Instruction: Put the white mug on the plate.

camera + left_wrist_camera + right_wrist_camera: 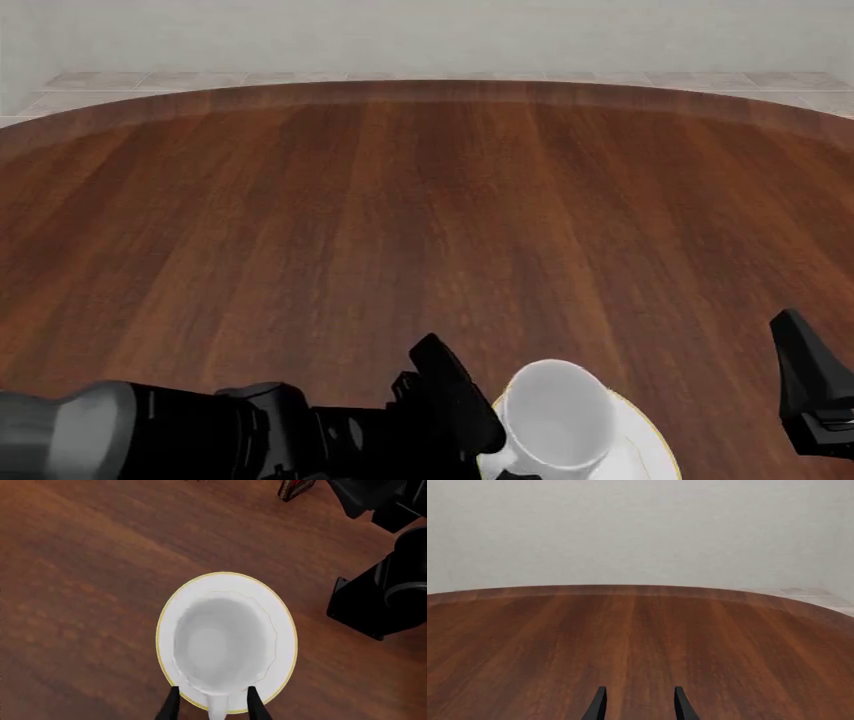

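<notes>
The white mug (557,415) stands upright on the plate (643,440) at the table's near edge, right of centre. In the left wrist view I look down into the mug (223,640), and the gold-rimmed plate (283,625) shows all round it. My left gripper (213,690) is open. Its fingers (172,705) stand on either side of the mug's handle (220,707), with a gap on each side. In the front view the left gripper (461,400) is just left of the mug. My right gripper (639,700) is open and empty above bare table, and shows at the front view's right edge (805,375).
The dark wooden round table (400,230) stretches away to a pale wall. The right arm's black body (380,600) stands close beside the plate in the left wrist view. A small dark red object (293,487) lies at that view's edge.
</notes>
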Controlling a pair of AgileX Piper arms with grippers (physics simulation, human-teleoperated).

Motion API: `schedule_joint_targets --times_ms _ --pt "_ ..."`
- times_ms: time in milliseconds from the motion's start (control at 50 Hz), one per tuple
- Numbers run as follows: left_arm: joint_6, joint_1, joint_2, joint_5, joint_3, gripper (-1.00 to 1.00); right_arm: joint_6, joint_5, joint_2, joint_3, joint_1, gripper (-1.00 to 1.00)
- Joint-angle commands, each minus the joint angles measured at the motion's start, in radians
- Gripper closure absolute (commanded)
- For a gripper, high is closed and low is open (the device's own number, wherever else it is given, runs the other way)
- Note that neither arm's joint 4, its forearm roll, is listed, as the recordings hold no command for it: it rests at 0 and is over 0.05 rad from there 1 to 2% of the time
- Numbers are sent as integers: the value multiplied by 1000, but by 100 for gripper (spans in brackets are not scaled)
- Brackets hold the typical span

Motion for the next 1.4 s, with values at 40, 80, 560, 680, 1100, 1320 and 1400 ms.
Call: schedule_joint_targets --times_ms 40,80,560,680,1100,1320,1400 --pt "0 0 -9 2 7 -100 2 1 -2 0 0 -100" --pt "1 1 -15 7 6 -100 3 1 -2 0 0 -100" --pt "18 10 -116 69 28 -100 4 2 -2 2 -1 -100" --pt "28 19 -188 114 37 -100 3 4 -2 1 -1 -100" --pt "46 81 -496 293 92 -100 -1 30 0 -12 -1 -100" --pt "40 151 -692 384 146 -100 -3 31 3 -10 -1 -100" --pt "44 197 -774 411 169 -100 -4 24 7 -6 -1 -100"
